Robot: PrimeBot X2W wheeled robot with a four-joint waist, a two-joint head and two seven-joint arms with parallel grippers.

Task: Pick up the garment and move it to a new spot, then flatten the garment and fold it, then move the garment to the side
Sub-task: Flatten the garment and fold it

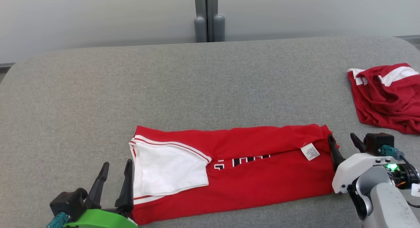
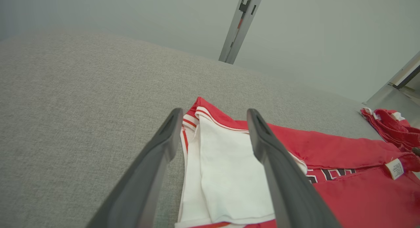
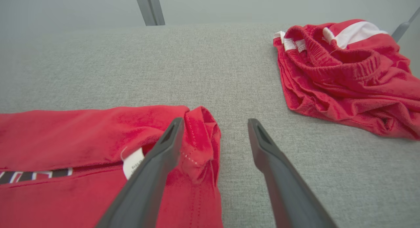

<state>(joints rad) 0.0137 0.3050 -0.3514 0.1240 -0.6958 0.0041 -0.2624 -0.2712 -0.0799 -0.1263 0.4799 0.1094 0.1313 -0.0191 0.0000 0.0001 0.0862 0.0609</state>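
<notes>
Red garment (image 1: 262, 178) between left claw (image 1: 117, 163) and right claw (image 1: 341, 136).

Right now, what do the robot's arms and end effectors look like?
Both end effectors have two long, dark, tapered fingers. The left end effector has a black base, a green shell and a teal plug. The right end effector has a white housing, grey forearm, teal connector, black cable and a lit green LED.

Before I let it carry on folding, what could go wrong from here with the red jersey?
The right corner of the jersey is bunched beside the open right tool; a pinch there might catch only some layers. The open left tool straddles the white sleeve edge and could lift that alone.
</notes>
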